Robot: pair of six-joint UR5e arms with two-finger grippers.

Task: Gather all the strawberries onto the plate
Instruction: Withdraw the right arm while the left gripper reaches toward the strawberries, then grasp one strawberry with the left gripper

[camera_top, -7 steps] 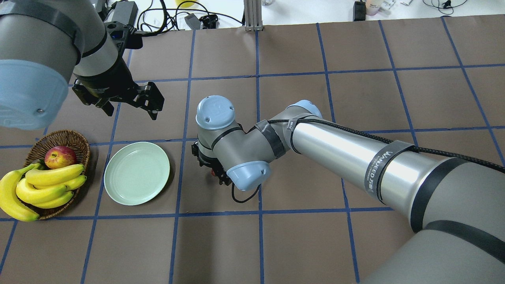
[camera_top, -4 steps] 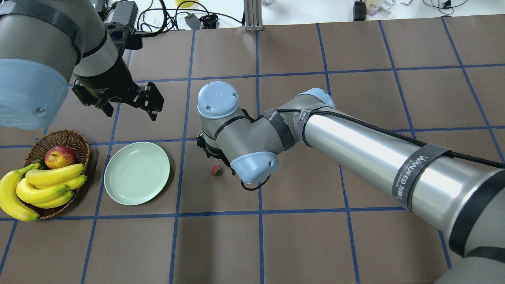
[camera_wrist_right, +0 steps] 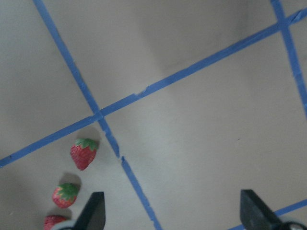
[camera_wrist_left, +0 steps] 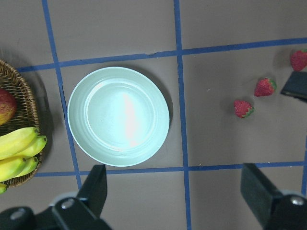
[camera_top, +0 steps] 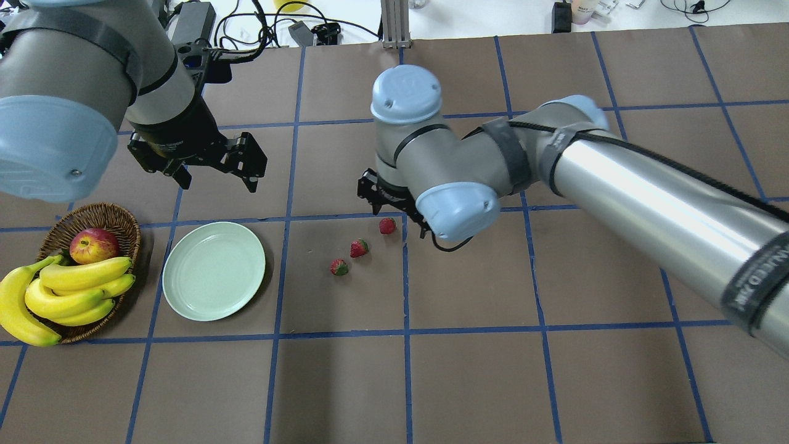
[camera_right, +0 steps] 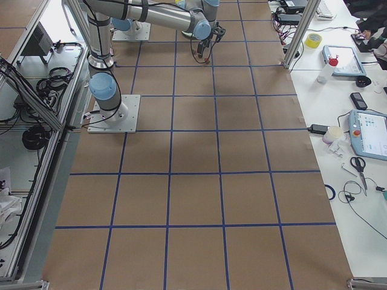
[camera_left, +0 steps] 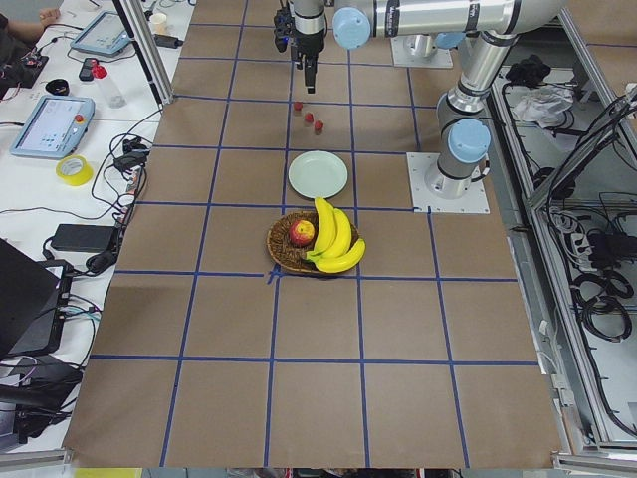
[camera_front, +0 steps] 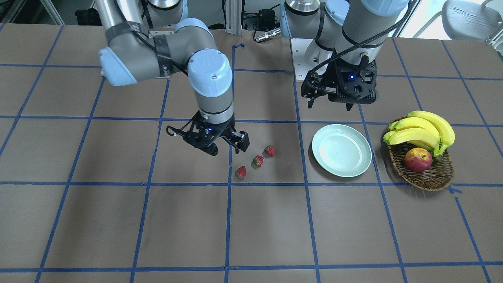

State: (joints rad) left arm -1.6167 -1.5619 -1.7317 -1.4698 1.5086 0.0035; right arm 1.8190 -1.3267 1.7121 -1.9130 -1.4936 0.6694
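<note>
Currently, no strawberries (camera_top: 359, 248) are lying in the plate (camera_top: 214, 271); both grippers are hanging empty.
Overhead: the left gripper (camera_top: 219, 179) is hovering spread open at the plate's 12 o'clock; the three strawberries are lying on the table (camera_top: 468, 382) in a slanted row at its 3 o'clock, none touching; the right gripper (camera_front: 228, 148) is hanging released, gripping nothing, at 12 o'clock of the farthest one. Advisable: centring the jaws over one fruit, descending vertically, sparing its neighbour.

Three red strawberries (camera_top: 359, 248) lie diagonally near mint-green plate (camera_top: 214, 271).
</note>
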